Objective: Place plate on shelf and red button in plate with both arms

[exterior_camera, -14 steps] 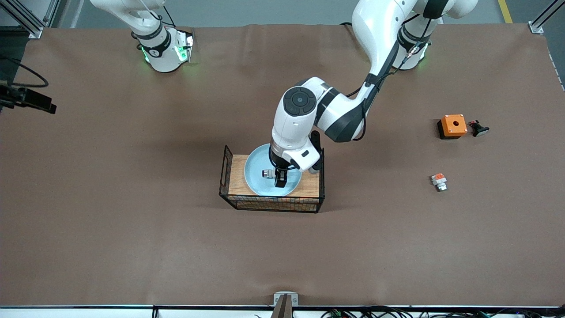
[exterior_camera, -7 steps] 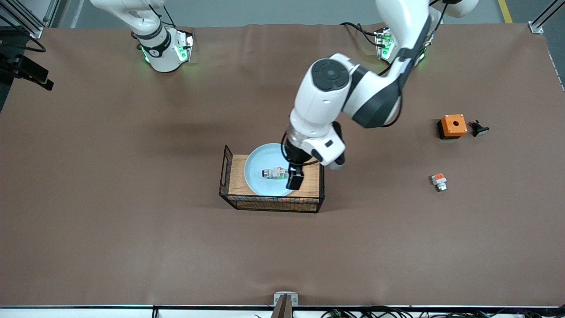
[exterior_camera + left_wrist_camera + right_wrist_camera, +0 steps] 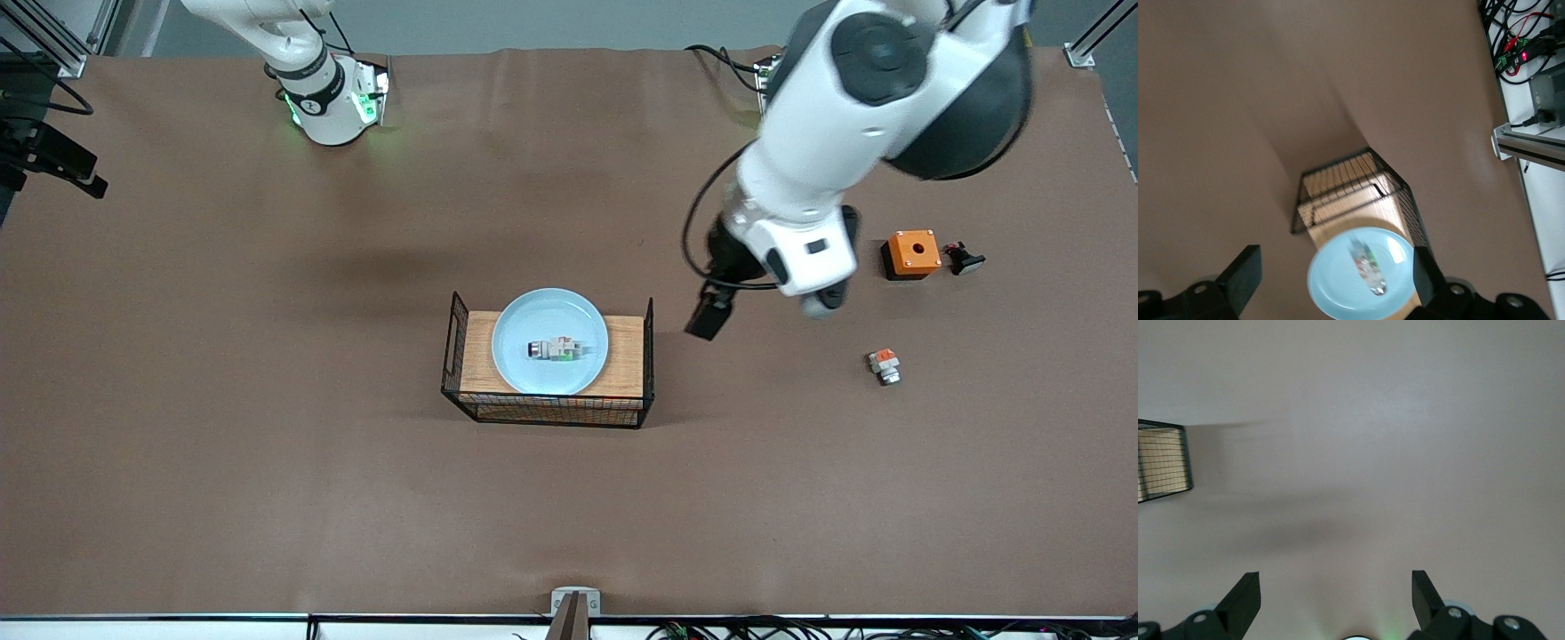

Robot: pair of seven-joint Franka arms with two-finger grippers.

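Note:
The pale-blue plate rests on the wooden top of the wire basket. The red button, a white-and-silver unit with a green patch, lies on its side in the plate. My left gripper is open and empty, up in the air over bare table between the basket and the orange box. Its wrist view shows the plate, the button and the basket between its fingers. My right gripper is open and empty, waiting high over bare table by its base.
An orange box and a small black piece with red lie toward the left arm's end. A white piece with an orange-red block lies nearer the camera than they do. The basket's corner shows in the right wrist view.
My left gripper has let go of the button, which stays in the plate, and has risen and swung toward the left arm's end of the table. Plate and basket have not moved.

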